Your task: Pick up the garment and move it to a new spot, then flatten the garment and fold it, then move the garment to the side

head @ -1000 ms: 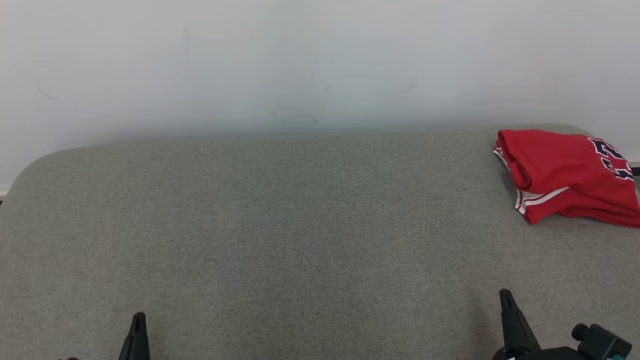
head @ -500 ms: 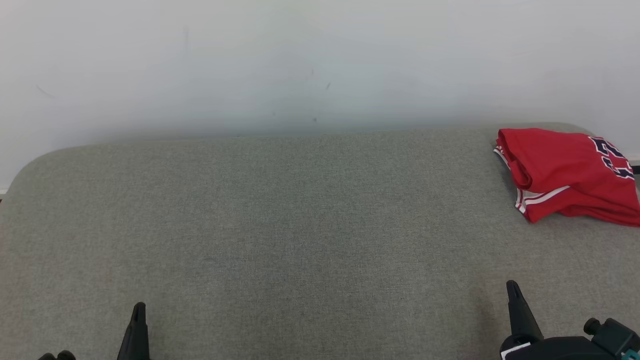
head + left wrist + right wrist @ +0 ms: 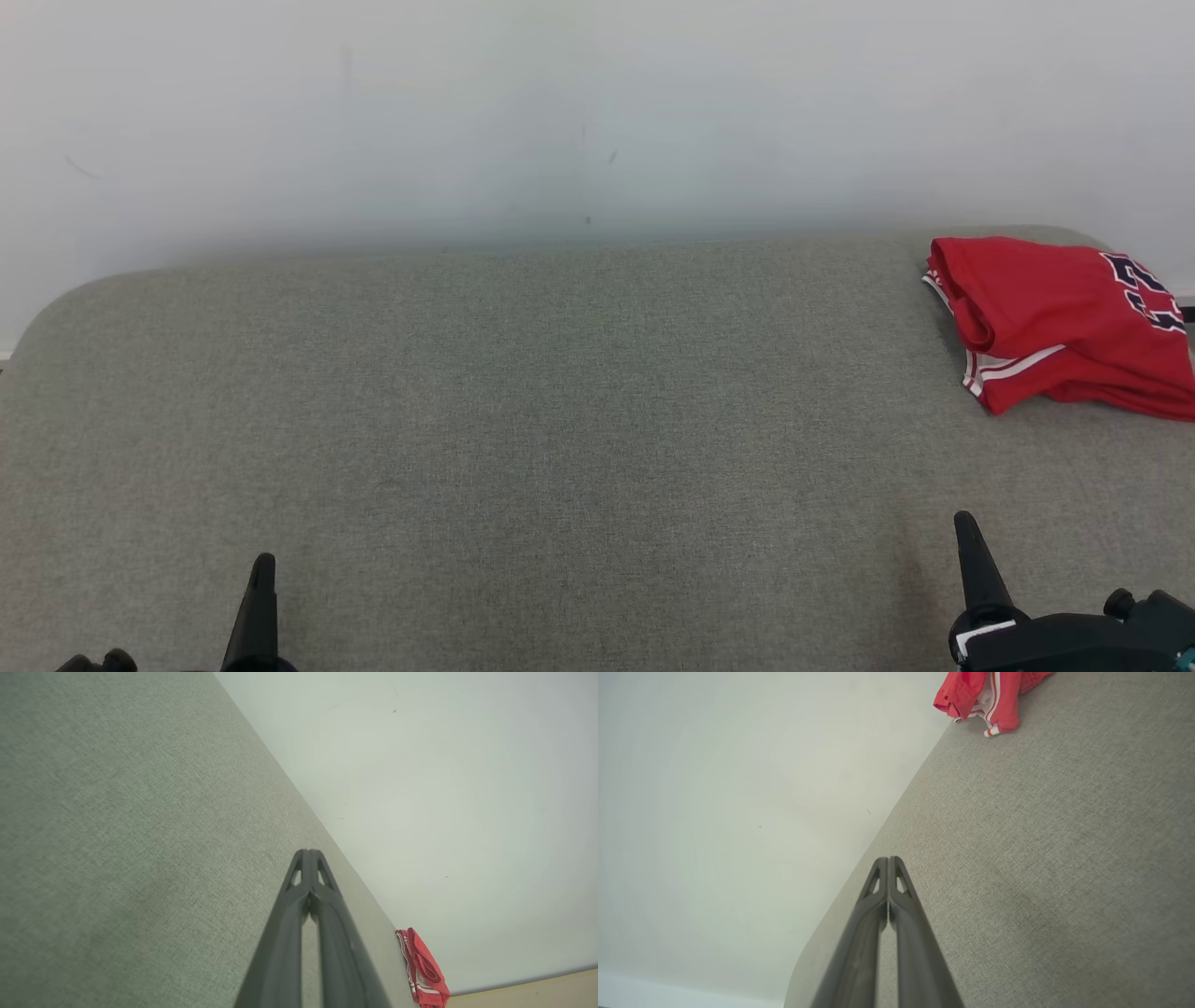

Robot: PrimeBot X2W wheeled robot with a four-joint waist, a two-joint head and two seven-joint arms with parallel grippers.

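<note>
The garment [image 3: 1060, 322] is a red jersey with white trim and dark numbers, lying folded at the far right of the grey padded table [image 3: 560, 420]. It also appears at the bottom right of the left wrist view [image 3: 423, 970] and at the top of the right wrist view [image 3: 985, 697]. My left gripper [image 3: 261, 565] sits at the lower left, shut and empty, its fingers [image 3: 308, 858] pressed together. My right gripper [image 3: 964, 523] sits at the lower right, well short of the jersey, with its fingers [image 3: 888, 863] likewise shut on nothing.
A plain white wall [image 3: 560, 121] runs along the table's far edge. The table's far corners are rounded. A strip of pale floor [image 3: 537, 994] lies beyond the table's right end.
Both grippers have come a little further up into the head view, the right one also drifting slightly right. The garment has stayed where it lay.
</note>
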